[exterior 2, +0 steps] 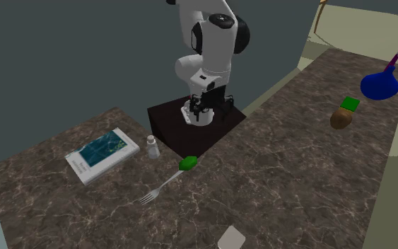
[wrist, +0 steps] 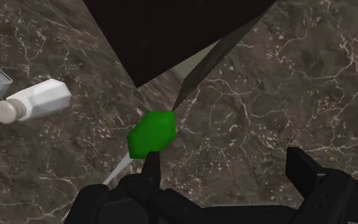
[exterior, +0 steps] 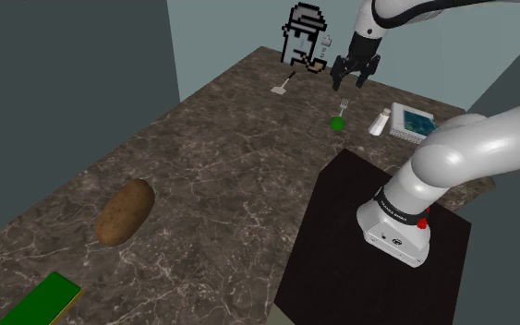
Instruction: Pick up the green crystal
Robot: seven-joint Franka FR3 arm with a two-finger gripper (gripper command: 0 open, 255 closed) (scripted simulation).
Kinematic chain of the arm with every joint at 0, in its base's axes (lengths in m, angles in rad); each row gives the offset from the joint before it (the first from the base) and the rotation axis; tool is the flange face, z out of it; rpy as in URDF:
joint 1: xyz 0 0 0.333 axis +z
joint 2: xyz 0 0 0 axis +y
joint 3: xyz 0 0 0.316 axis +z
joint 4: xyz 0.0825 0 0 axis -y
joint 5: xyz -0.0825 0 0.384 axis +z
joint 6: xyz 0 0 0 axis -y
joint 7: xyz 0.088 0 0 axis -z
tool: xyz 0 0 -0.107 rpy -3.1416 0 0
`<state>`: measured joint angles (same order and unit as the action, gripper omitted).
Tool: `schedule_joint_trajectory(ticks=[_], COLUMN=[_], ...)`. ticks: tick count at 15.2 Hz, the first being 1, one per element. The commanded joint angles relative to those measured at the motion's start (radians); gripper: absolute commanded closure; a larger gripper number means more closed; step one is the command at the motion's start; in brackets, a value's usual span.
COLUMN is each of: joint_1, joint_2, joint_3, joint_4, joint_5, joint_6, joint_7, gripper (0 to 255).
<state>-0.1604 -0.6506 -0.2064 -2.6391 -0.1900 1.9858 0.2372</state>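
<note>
The green crystal lies on the dark marble table, close to the corner of the black stand. In the second exterior view the crystal rests at the handle end of a fork. My black gripper hangs open well above the table, slightly beyond the crystal toward the shoulder view's top. In the wrist view the crystal sits just past one fingertip, off to the side of the gripper, and nothing is held between the fingers.
A white shaker and a book lie beside the crystal. A small white spatula-like thing and a pixel-art figure stand farther back. A potato and a green block lie far off. A blue flask stands near them.
</note>
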Motion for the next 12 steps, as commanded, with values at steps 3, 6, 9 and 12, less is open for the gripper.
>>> schedule_joint_trajectory(ticks=[3, 6, 9, 12], joint_1=[-0.041, -0.068, -0.089, -0.1], joint_2=[0.096, 0.183, 0.285, 0.402], joint_3=[-0.053, -0.094, -0.136, -0.181], joint_4=[-0.055, -0.081, -0.095, -0.096], joint_5=[-0.026, -0.038, -0.039, -0.02], joint_6=[0.169, 0.293, 0.42, 0.548], joint_7=[0.018, 0.028, 0.033, 0.026], gripper=[0, 0, 0, 0])
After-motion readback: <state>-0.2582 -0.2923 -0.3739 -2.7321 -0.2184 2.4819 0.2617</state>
